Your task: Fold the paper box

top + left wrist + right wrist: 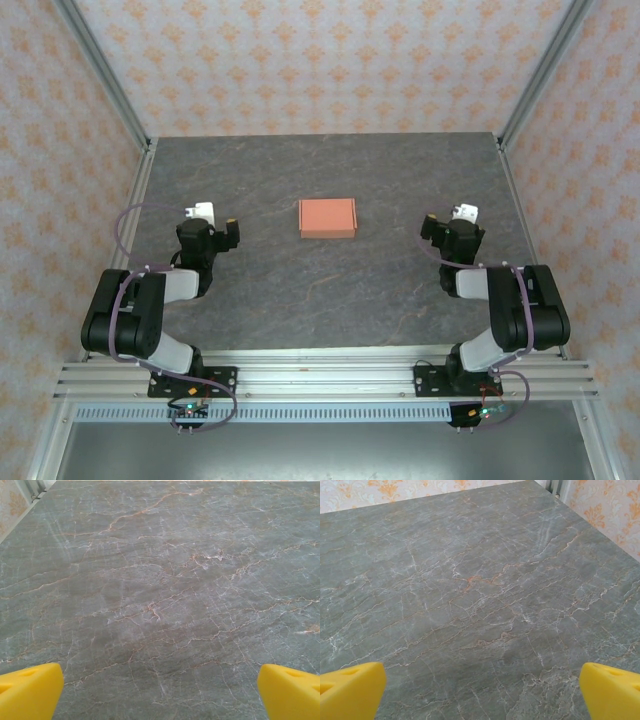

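**Paper box lying midway between two open claws**

Paper box (pixel 327 218) is lying flat on the table (pixel 300 300), just toward 12 o'clock from the table's middle, with nothing touching it. Its long axis is running from 9 o'clock to 3 o'clock in the overhead view, and its edges are sitting square to the table's edges. Which face is pointing up I cannot tell.

Left gripper (pixel 160 697) is hanging well apart from it at the box's 9 o'clock, and right gripper (pixel 480 697) is hanging well apart at its 3 o'clock. Both claws are standing wide apart and holding nothing; each wrist view is showing yellow fingers (pixel 30 690) at the bottom corners over bare table.

That layout is likely giving both arms equal reach. The box's short ends are facing the arms, so each claw is probably being offered one end to work on.
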`<act>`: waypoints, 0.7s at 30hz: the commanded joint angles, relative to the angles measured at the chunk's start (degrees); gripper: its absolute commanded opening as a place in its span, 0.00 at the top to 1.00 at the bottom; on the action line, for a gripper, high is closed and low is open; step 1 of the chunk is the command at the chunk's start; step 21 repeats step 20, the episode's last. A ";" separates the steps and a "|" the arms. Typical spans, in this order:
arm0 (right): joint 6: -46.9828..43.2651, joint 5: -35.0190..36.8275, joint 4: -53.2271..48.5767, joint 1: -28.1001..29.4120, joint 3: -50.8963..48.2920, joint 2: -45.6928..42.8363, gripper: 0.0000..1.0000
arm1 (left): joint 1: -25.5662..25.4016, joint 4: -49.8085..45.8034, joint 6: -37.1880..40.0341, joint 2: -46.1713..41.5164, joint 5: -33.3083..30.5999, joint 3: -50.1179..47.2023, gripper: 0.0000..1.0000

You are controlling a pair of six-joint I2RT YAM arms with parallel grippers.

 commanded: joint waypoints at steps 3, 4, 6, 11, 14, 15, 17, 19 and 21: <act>0.80 -0.65 -0.33 0.08 0.71 0.12 0.01 | -0.39 2.33 0.85 -0.05 0.03 0.34 0.00; 0.85 -0.68 -0.35 0.02 0.71 0.09 0.01 | -0.34 2.35 0.82 -0.07 0.02 0.40 0.00; 0.85 -0.68 -0.39 0.04 0.74 0.04 0.01 | -0.39 2.31 0.83 -0.06 -0.01 0.40 0.00; 0.85 -0.68 -0.37 0.04 0.78 0.08 0.01 | -0.48 2.30 0.88 -0.06 -0.17 0.40 0.00; 0.85 -0.68 -0.39 0.04 0.79 0.11 0.01 | -0.43 2.26 0.88 -0.07 -0.17 0.40 0.00; 0.74 -1.01 -0.39 0.03 0.64 0.15 0.01 | -0.45 2.20 0.85 -0.11 -0.17 0.40 0.00; 0.67 -1.38 -0.59 0.04 0.95 0.24 0.01 | -0.47 2.25 0.86 -0.06 -0.17 0.40 0.00; 0.59 -1.38 -0.38 -0.04 0.73 0.12 0.01 | -0.47 2.26 0.87 -0.13 -0.16 0.43 0.00; 0.62 -1.38 -0.31 -0.05 0.68 0.11 0.01 | -0.45 2.19 0.88 -0.11 -0.17 0.40 0.00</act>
